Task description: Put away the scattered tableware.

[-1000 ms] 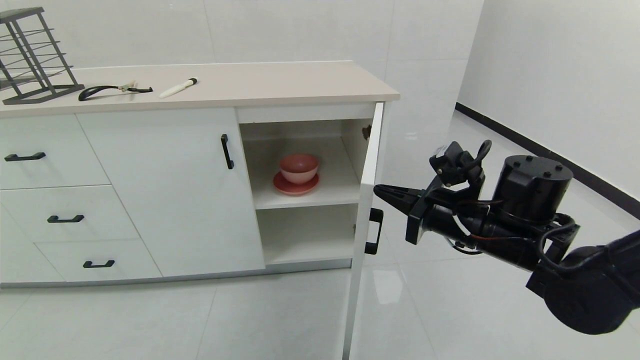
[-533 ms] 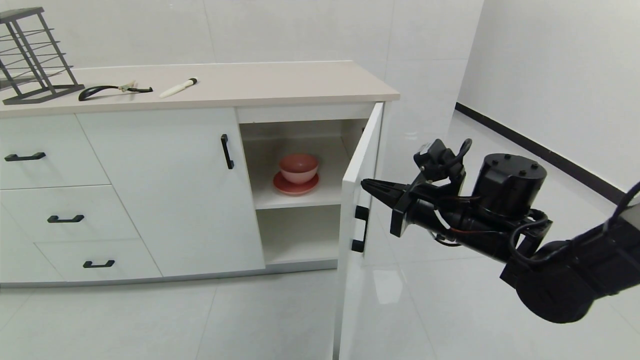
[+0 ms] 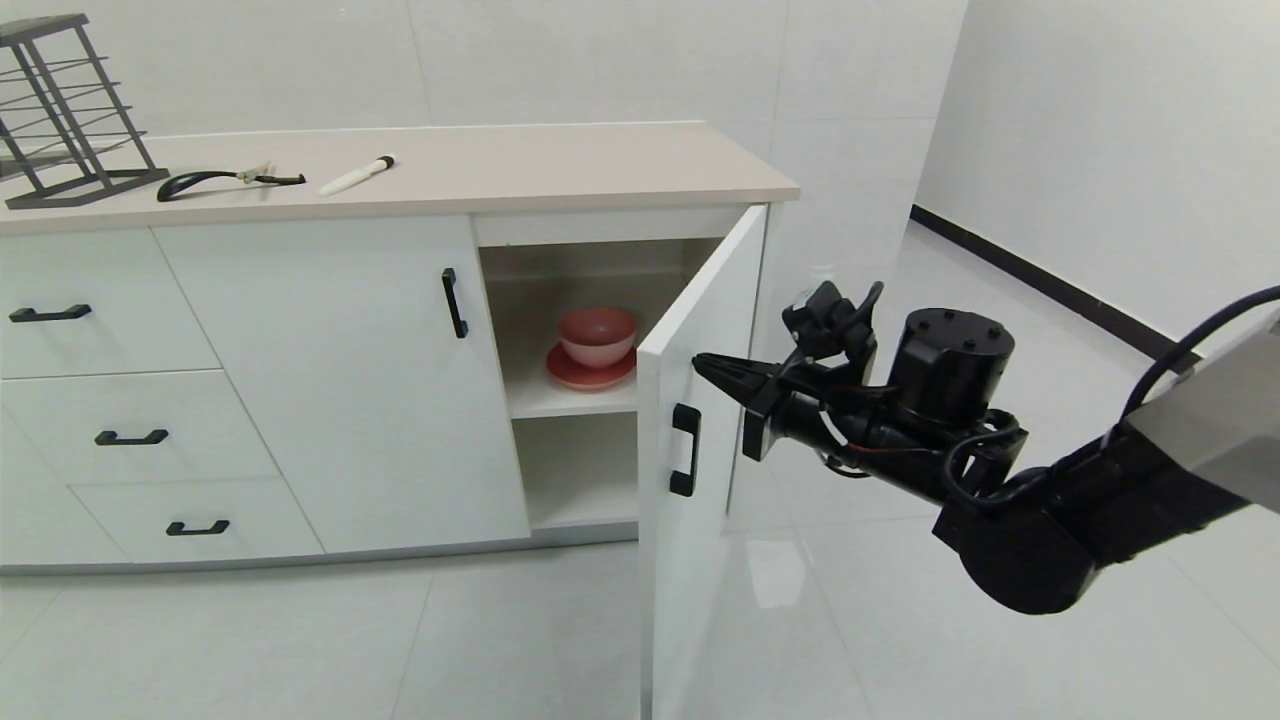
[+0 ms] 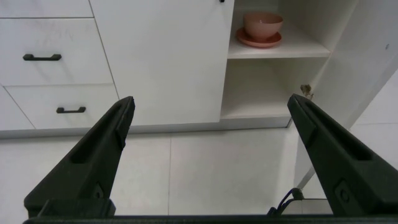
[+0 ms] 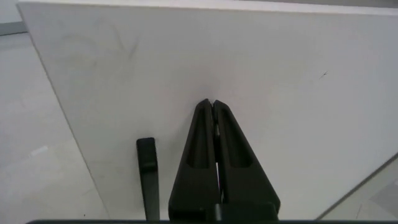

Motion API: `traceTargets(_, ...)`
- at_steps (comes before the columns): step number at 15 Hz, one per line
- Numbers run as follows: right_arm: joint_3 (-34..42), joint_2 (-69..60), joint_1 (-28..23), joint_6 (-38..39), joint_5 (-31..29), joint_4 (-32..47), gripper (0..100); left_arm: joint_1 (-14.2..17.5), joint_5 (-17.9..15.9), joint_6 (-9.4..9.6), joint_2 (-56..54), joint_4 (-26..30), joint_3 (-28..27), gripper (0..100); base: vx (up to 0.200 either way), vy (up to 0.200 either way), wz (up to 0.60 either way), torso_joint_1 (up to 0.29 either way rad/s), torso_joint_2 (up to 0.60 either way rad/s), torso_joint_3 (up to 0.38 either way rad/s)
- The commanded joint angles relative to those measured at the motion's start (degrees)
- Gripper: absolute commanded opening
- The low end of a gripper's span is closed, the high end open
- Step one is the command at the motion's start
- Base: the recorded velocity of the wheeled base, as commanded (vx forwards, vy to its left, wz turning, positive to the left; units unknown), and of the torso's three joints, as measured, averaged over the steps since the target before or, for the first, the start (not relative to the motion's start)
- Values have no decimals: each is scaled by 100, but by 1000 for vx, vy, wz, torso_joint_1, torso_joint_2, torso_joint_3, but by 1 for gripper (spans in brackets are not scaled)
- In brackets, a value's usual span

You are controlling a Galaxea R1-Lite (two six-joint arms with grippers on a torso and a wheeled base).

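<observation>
End effector [image 3: 700,363] — pinched closed — against door [image 3: 692,300].

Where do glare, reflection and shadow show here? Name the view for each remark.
Head view: the glossy floor mirrors a pale patch beside the cabinet door; the pink bowl sits in shade. Left wrist view: the lower compartment is dimmer than the floor. Right wrist view: the door is evenly lit, the shut jaws of the right gripper dark against it.

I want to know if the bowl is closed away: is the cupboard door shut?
Half open. The door stands angled out from the cabinet, the pink bowl showing past its edge.
</observation>
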Motion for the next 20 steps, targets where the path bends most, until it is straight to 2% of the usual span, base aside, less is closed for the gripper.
traceTargets(1,-174,357,12,5,-1,-122,0,1,1,-4,0,0,0,100,0,0,0,0,0,0)
traceTargets(9,-869,972,3,14,-19,-228,0,1,1,-13,0,0,0,100,0,0,0,0,0,0)
traceTargets(20,-2829,2123,-225,207,-344,-351,0,1,1,-13,0,0,0,100,0,0,0,0,0,0)
